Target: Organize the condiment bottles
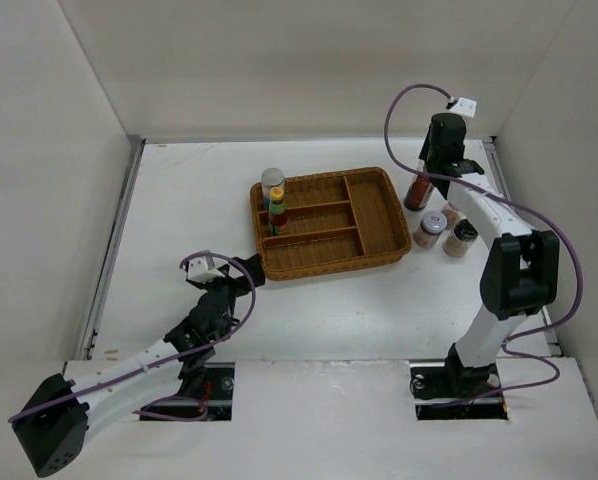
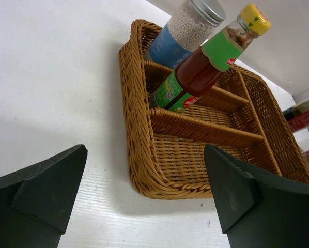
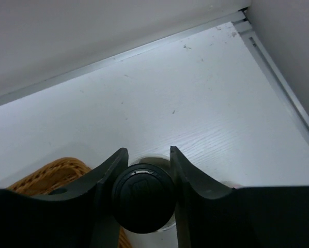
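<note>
While the left gripper (image 1: 241, 277) is held wide open and empty at the near-left corner of the wicker tray (image 1: 329, 268), the tall black-capped bottle (image 1: 417, 192), far right of the tray, is pinched by its cap (image 3: 143, 196) alone in the right gripper (image 3: 148, 153) and could be swung against neighbouring jars (image 1: 430, 232).

Seen from the right wrist, only the cap of the black-capped bottle (image 3: 142, 199); body hidden beneath. Near the bench's (image 1: 329, 320) right edge, pink-capped bottle (image 1: 450, 213) half-covered by the right arm. Labels too small to read.
</note>
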{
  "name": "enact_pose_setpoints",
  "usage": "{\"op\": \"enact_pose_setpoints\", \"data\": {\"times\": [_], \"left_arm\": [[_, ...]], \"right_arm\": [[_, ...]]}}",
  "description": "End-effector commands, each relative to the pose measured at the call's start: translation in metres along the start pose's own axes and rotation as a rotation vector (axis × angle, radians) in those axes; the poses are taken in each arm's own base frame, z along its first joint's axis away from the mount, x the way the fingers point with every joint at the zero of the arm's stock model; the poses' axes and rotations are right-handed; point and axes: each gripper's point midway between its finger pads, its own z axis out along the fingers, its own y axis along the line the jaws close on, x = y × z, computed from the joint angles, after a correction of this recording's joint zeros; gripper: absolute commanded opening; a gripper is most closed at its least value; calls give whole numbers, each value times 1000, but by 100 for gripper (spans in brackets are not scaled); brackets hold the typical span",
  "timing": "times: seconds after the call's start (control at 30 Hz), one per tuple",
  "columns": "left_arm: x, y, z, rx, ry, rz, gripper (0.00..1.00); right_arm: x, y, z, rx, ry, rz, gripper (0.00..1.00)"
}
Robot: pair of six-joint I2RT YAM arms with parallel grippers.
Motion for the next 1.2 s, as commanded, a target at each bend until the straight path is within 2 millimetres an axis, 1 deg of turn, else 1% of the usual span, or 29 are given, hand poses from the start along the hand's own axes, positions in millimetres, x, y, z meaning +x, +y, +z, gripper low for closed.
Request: {"op": "enact_pose_setpoints", "data": {"times": [0.0, 0.07, 0.13, 0.27, 0.3, 0.37, 0.4, 0.47, 0.53, 0.6, 0.63, 0.67, 0.7, 0.77, 0.8, 0.87, 0.97, 1.03, 1.1, 1.17], "left_arm": [[-2, 2, 0, 8, -23, -35, 100], [-1, 4, 0, 3, -26, -34, 100], [-1, 2, -1, 11, -24, -38, 100], [-1, 5, 0, -2, -25, -32, 100], [-1, 5, 0, -1, -26, -33, 100], [-2, 3, -2, 8, -28, -42, 100], [-2, 2, -2, 11, -29, -44, 100], [-1, 5, -1, 2, -29, -39, 100], [0, 6, -1, 0, -30, -45, 100], [1, 2, -2, 16, -26, -50, 100], [2, 1, -2, 17, -24, -49, 100], [3, 2, -2, 14, -22, -46, 100], [2, 4, -1, 6, -25, -44, 100], [2, 6, -1, 3, -26, -43, 100], [1, 3, -1, 14, -28, -51, 100], [0, 1, -2, 18, -31, -54, 100], [1, 6, -1, 4, -32, -47, 100], [-1, 2, -3, 20, -33, -57, 100], [-1, 1, -3, 22, -34, -57, 100], [-1, 4, -2, 13, -34, -53, 100]], "right_arm": [[-45, 3, -8, 16, -110, 11, 34], [-61, 6, -15, 27, -160, 23, 28], [-82, 7, -26, 27, -214, 33, 25], [-139, 8, -58, 14, -336, 79, 22], [-152, 11, -68, -3, -357, 87, 21], [-171, 24, -90, -46, -397, 80, 21], [-179, 30, -101, -65, -414, 69, 22], [-187, 43, -116, -99, -436, 59, 22], [-186, 63, -128, -152, -439, 64, 22], [-183, 83, -137, -207, -439, 60, 23], [-180, 98, -143, -242, -435, 55, 23], [-179, 108, -146, -266, -436, 56, 23], [-178, 124, -149, -297, -435, 57, 23], [-175, 148, -153, -349, -428, 61, 23], [-172, 166, -157, -390, -420, 64, 23], [-166, 193, -163, -452, -411, 66, 23], [-158, 233, -167, -525, -396, 72, 24], [-146, 255, -169, -557, -380, 66, 24], [-137, 274, -171, -582, -377, 58, 24], [-127, 288, -168, -595, -365, 55, 24]]}}
